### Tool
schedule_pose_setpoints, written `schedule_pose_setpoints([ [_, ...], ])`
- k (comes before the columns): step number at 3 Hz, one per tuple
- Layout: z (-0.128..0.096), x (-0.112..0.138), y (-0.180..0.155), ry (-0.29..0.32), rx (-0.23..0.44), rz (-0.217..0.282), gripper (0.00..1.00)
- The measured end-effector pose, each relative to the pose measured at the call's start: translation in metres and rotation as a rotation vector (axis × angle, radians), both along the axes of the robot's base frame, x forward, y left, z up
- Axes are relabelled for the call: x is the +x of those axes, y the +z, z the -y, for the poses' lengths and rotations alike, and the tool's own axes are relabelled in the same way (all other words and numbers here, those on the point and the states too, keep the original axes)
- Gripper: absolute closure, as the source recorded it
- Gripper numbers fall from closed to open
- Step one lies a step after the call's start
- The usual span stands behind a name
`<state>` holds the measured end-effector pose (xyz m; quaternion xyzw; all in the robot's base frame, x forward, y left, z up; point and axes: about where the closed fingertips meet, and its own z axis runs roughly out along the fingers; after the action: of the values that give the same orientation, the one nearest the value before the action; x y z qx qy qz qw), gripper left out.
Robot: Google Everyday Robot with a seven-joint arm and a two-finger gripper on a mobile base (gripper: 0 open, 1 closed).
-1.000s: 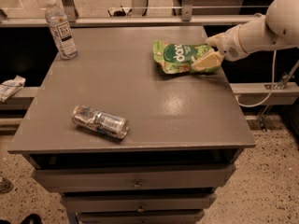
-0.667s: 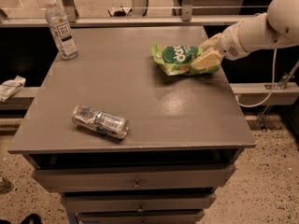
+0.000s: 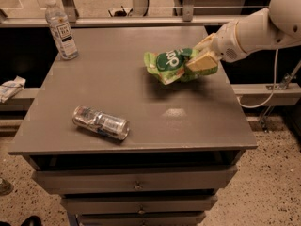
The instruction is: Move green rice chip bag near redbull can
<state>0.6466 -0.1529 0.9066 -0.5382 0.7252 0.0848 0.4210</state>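
The green rice chip bag (image 3: 173,64) is crumpled and lifted a little above the grey table top (image 3: 136,93), right of centre, with its shadow below it. My gripper (image 3: 203,59) comes in from the right on a white arm and is shut on the bag's right end. The redbull can (image 3: 100,123) lies on its side near the table's front left, well apart from the bag.
A clear plastic water bottle (image 3: 60,28) with a white cap stands at the table's back left corner. Drawers (image 3: 136,185) sit below the front edge. A rail (image 3: 141,20) runs behind the table. A crumpled white object (image 3: 9,87) lies on a ledge at left.
The bag has been lifted off the table and moved a little toward the front left with my gripper. The can and bottle have not moved.
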Motion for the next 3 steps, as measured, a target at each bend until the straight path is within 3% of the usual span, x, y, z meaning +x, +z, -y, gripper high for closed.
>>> schedule_pose_setpoints([
  [2, -0.053, -0.059, -0.01, 0.022, -0.024, -0.087, 1.0],
  [3, -0.067, -0.073, -0.013, 0.032, -0.018, -0.112, 1.0],
])
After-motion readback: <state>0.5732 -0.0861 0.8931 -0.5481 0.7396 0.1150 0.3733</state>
